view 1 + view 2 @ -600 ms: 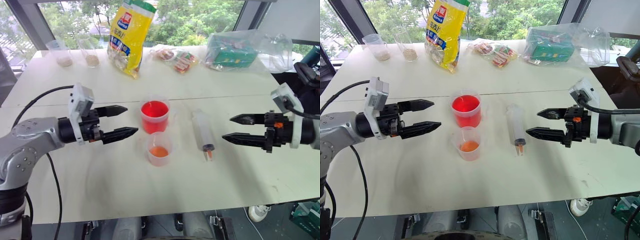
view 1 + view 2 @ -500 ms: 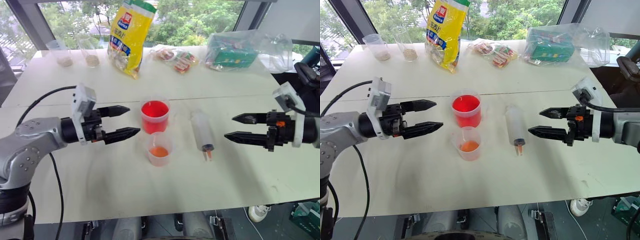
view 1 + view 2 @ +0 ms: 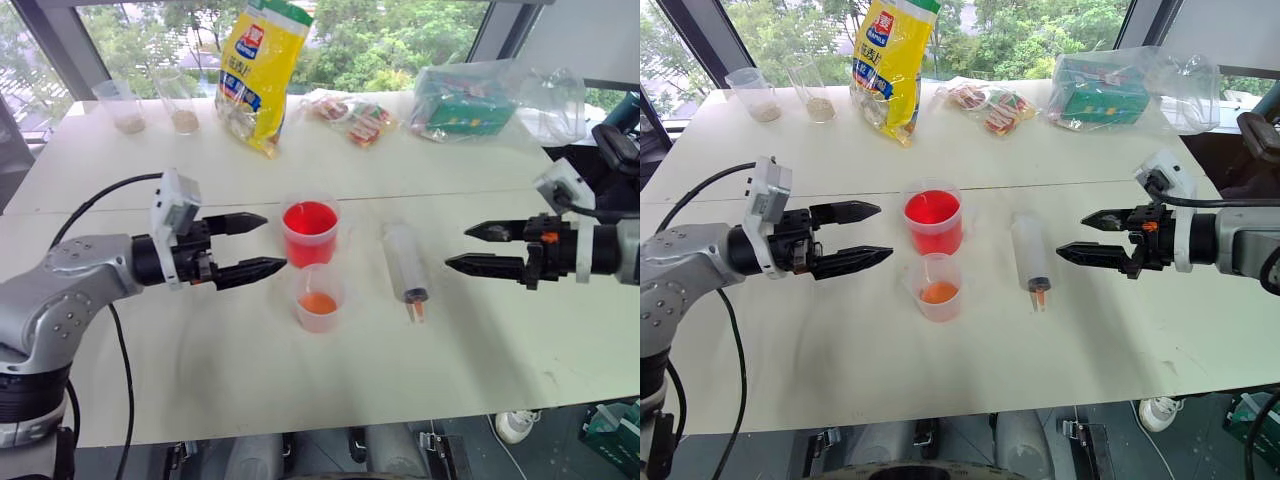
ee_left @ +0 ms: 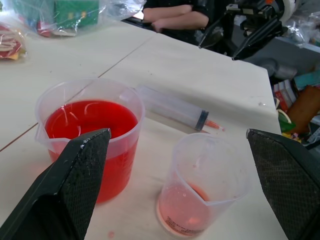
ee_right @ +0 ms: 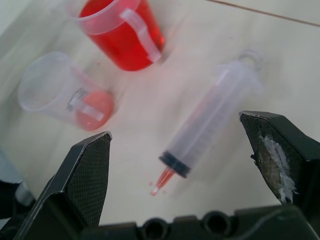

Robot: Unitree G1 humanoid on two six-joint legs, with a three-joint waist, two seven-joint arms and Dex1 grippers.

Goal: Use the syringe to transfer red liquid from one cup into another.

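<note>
Two cups: larger [image 3: 310, 231] full red, smaller [image 3: 319, 297] shallow orange-red.

Syringe [image 5: 210, 117]: clear smooth plastic, black seal; larger cup [image 3: 309, 232] and smaller cup [image 3: 319, 297]: translucent glossy plastic; red liquid [image 4: 90, 120] glossy, watery; table [image 3: 250, 370]: matt off-white, smooth; left gripper [image 3: 247, 246] fingers [image 4: 70, 185]: matt black with fine textured pads; yellow bag [image 3: 262, 70]: glossy crinkled plastic film.
</note>
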